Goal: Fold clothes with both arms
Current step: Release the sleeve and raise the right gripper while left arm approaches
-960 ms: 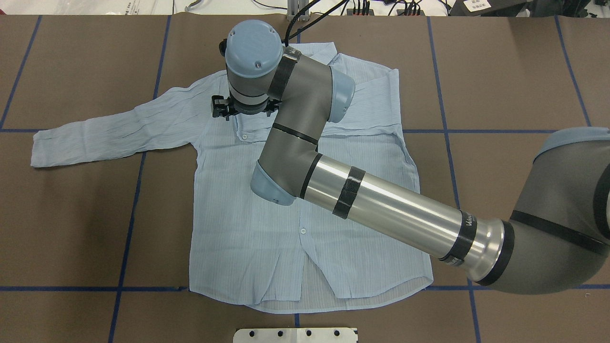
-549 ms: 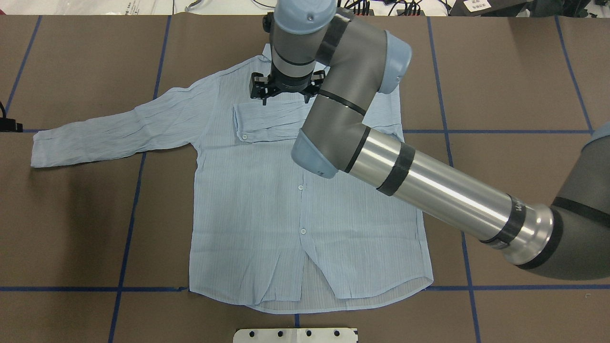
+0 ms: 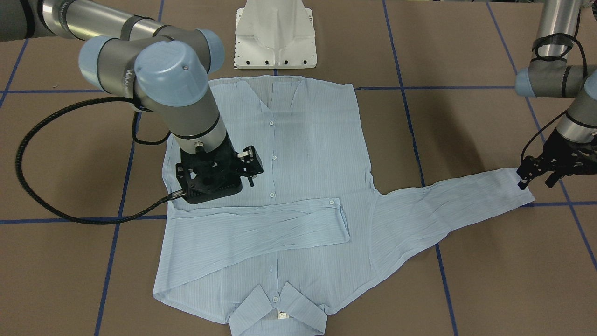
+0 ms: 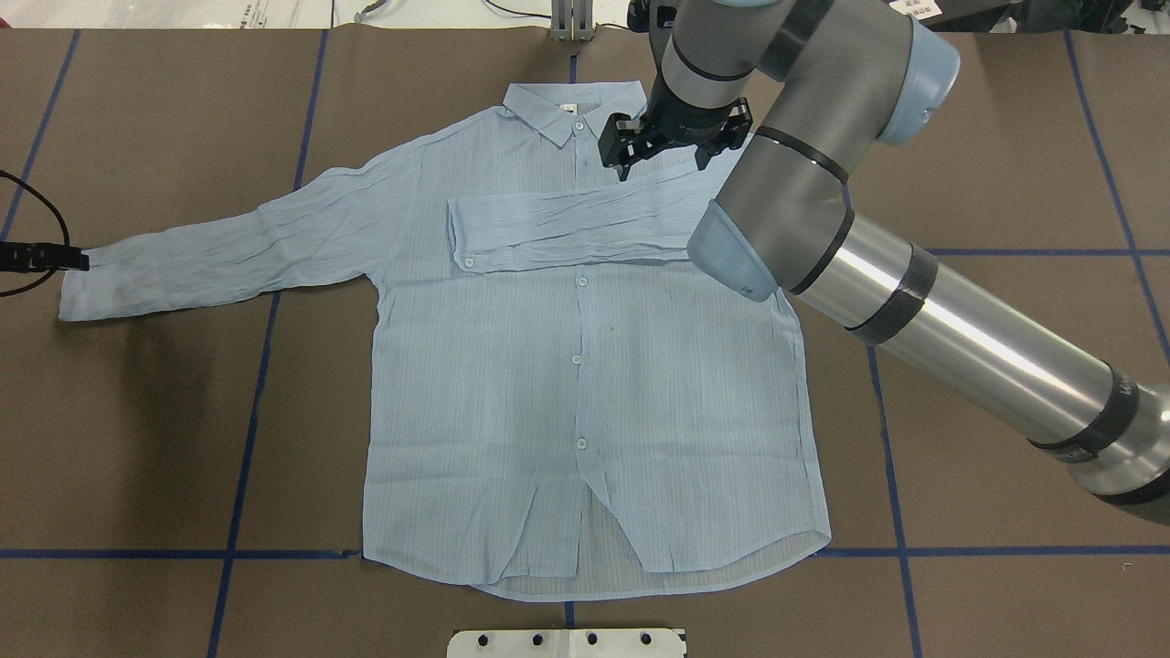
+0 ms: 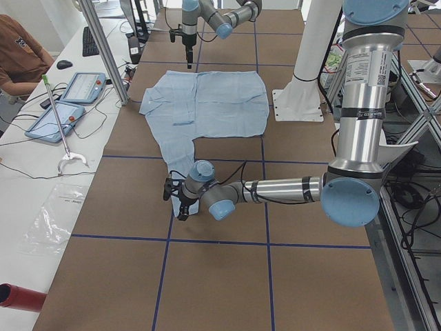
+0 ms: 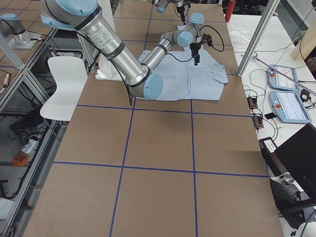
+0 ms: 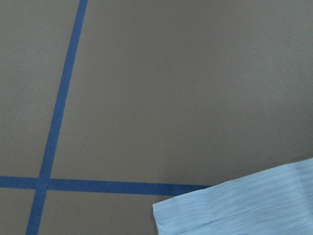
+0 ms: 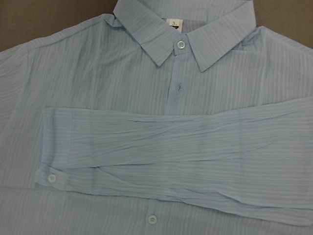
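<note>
folding the outstretched sleeve (image 4: 219, 247) appears next. shirt (image 4: 585, 393) lies flat on the table (image 4: 1005, 137), other sleeve (image 4: 567, 228) crossed over its chest. left gripper (image 3: 536, 181), spread and empty, sits at the cuff (image 4: 82, 288): pinch it squarely. right gripper (image 4: 663, 163) hovers spread, empty, beside the collar (image 4: 548, 105).

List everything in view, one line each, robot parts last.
table: one, brown with blue tape grid, mid-scene
shirt: one, light blue, flat on the table, one sleeve folded across the chest
pedestal: one, white, by the shirt's hem
bench: one, white, along the table
tablets: two, pale blue, on the bench
chair: one, white, beside the table
person: one, brown top, at the bench
right arm: one, silver-grey, over the shirt
left arm: one, silver-grey, low over the table
right gripper: one, black, open above the shirt's shoulder
left gripper: one, black, open at the spread sleeve's cuff
</note>
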Motion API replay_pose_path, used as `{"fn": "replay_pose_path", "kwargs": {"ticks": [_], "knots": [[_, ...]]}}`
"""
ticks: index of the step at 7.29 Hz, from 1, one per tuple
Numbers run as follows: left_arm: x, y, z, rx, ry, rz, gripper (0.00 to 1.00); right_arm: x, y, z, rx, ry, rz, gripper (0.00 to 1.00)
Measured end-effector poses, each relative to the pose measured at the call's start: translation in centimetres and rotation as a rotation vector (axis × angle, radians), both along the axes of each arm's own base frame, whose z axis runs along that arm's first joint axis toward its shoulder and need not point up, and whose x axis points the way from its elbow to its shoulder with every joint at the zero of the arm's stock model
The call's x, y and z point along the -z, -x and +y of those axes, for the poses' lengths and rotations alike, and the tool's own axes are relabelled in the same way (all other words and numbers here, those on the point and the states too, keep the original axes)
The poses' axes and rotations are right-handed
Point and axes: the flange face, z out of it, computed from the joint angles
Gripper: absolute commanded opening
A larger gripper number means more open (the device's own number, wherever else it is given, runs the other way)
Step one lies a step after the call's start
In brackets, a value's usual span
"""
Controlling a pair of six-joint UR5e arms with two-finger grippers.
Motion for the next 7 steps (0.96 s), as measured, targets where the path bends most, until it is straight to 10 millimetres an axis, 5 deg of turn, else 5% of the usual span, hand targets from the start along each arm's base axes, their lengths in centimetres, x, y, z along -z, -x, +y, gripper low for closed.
{"fn": "replay_pose_path", "kwargs": {"ticks": [3, 7], "knots": [[-0.6, -0.9, -0.3, -0.002, 0.000, -0.019, 0.54, -0.9, -1.7, 0.1, 0.002, -0.012, -0.002, 1.00], [-1.0, -0.8, 0.0, 0.002, 0.009, -0.025, 0.11, -1.4, -2.1, 0.4, 0.001, -0.011, -0.001, 1.00]]}}
